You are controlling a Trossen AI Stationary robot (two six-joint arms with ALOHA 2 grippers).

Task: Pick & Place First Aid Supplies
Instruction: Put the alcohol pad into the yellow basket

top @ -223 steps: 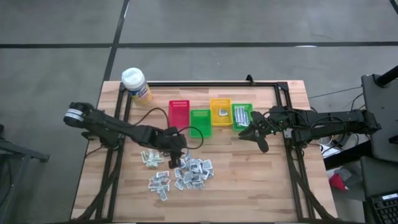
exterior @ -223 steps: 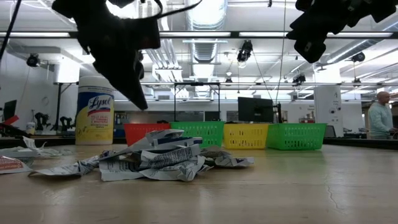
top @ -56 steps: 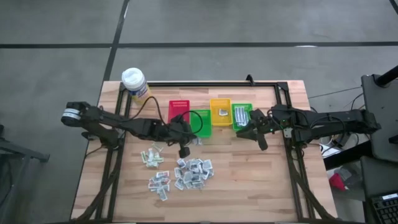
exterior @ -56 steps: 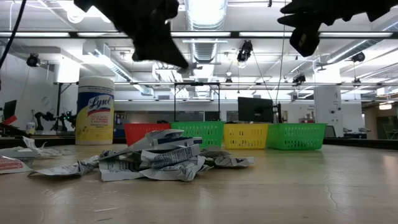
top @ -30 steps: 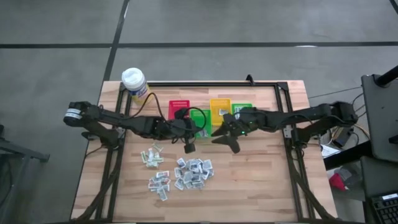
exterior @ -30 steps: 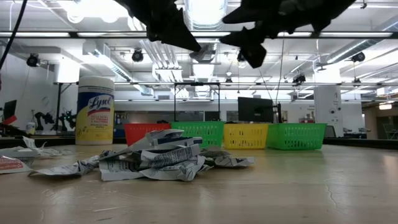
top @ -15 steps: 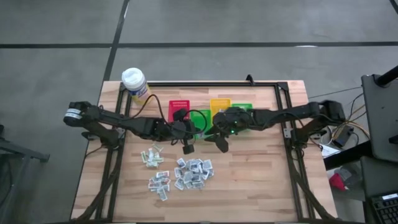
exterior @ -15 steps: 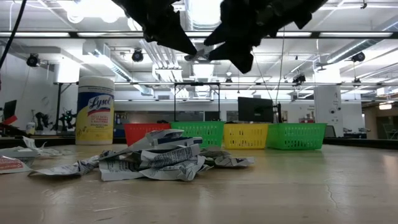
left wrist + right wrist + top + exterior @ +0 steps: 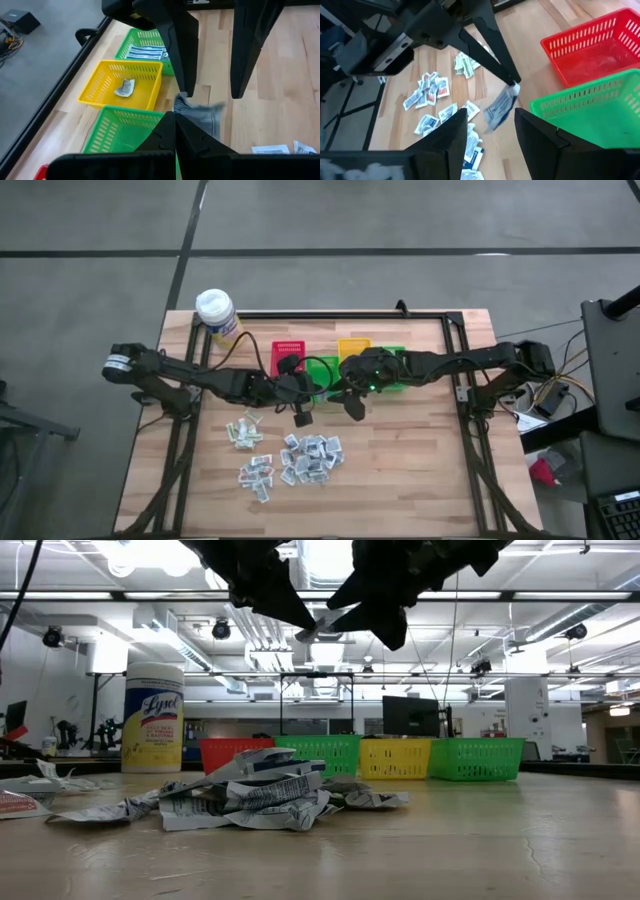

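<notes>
Left gripper (image 9: 175, 116), frame centre, pinches a limp blue-striped white paper packet (image 9: 197, 110); right gripper (image 9: 490, 119) gapes around its flimsy free end.

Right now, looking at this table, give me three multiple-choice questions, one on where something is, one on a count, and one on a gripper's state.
1. Where is the packet that the left gripper holds?
A. In the air between the right gripper's fingers
B. Lying in the red bin
C. On top of the bottle

2. How many small bins stand in the row?
A. Two
B. Four
C. Six

3. How do the right gripper's jaws stand?
A. Shut on a packet
B. Shut on nothing
C. Open on either side of the packet

Answers: 1 A, since both wrist views show the packet hanging from the left fingertips between the right fingers. 2 B, since the low view shows one red, one green, one yellow and another green. 3 C, since its fingers stand apart and have not closed on the packet.
</notes>
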